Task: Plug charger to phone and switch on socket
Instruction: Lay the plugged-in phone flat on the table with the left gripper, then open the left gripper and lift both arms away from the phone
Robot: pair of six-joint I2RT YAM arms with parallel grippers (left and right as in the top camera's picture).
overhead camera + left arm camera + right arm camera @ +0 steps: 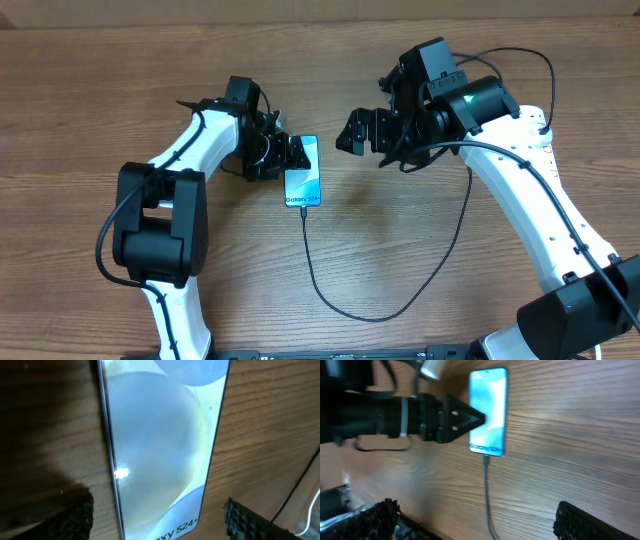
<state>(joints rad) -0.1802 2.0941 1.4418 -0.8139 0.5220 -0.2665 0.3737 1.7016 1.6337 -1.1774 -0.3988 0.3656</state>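
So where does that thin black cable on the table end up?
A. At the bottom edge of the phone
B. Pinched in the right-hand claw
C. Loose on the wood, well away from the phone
A: in the overhead and right wrist views the charger cable runs straight up to the bottom edge of the phone, just below the strip of dark text, and meets it there.

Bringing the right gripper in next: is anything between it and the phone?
Nothing visible: only bare table lies between the right gripper and the phone. The left gripper straddles the phone from the other side; the charger trails off its bottom edge.
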